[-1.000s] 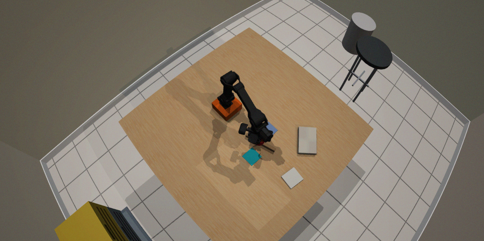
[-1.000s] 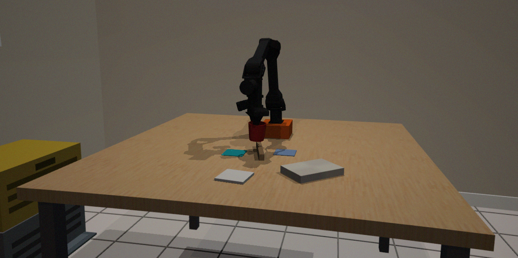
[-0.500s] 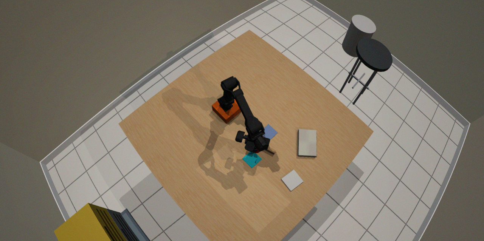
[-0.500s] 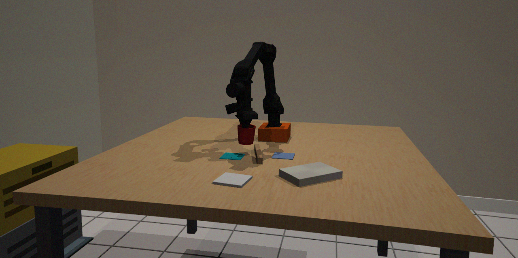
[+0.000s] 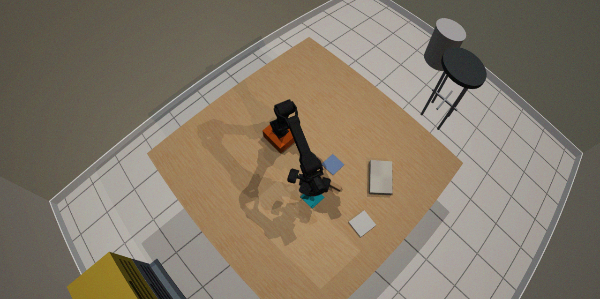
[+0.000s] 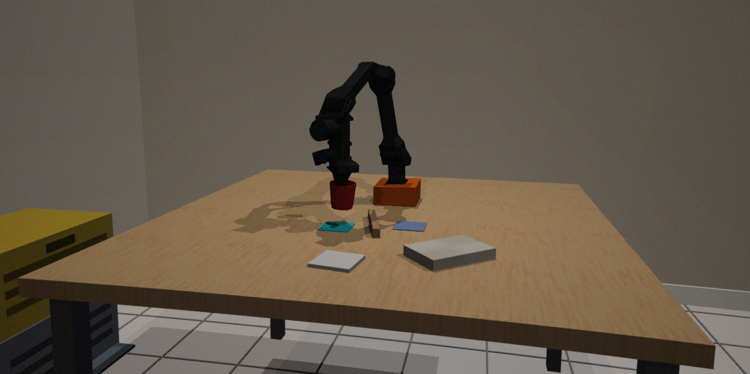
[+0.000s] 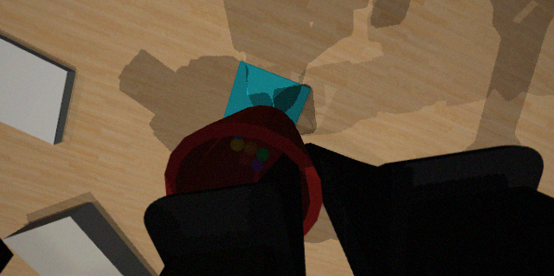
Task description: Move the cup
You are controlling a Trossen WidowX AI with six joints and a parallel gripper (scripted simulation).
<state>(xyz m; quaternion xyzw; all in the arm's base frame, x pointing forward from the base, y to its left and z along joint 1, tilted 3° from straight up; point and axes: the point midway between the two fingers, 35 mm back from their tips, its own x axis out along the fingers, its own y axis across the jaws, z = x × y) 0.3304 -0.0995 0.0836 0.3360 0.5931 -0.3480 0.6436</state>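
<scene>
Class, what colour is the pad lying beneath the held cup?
Teal pad, clearest in the wrist view, under the red cup.

Wooden table (image 6: 524,245) carries teal pad (image 6: 335,226), blue pad (image 6: 409,225), grey slab (image 6: 449,251), white tile (image 6: 336,260)
</scene>
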